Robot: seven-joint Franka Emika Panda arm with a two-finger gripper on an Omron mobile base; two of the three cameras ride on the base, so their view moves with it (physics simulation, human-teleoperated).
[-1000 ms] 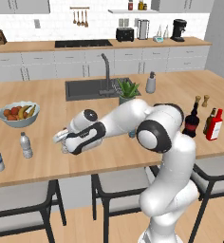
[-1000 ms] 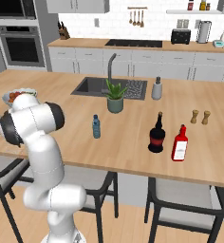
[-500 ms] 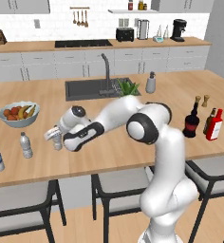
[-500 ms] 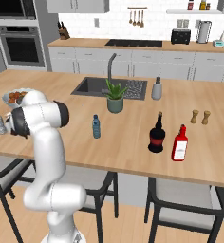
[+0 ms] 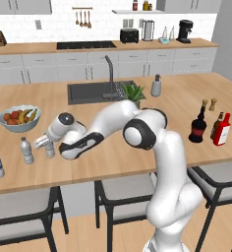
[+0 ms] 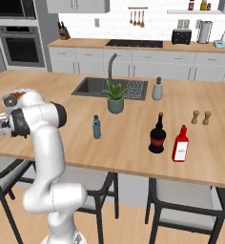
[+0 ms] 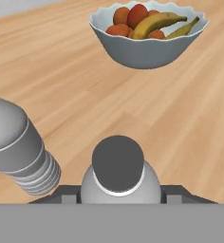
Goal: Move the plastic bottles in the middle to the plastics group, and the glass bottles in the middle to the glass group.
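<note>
Now gripper [image 5: 45, 144] clamps clear water bottle [image 7: 117, 178] beside plastics group [image 5: 25, 150]; blue-tinted bottle [image 6: 96, 127] left.

Since a second ago the arm swings further left along the counter [image 5: 113, 167], away from the sink [image 5: 91, 92]. The gripper [image 5: 44, 143], with a clear bottle [image 5: 49, 147] between its fingers, now sits just beside the slim bottle [image 5: 26, 150] in front of the fruit bowl [image 5: 18, 118], much nearer than before.
</note>
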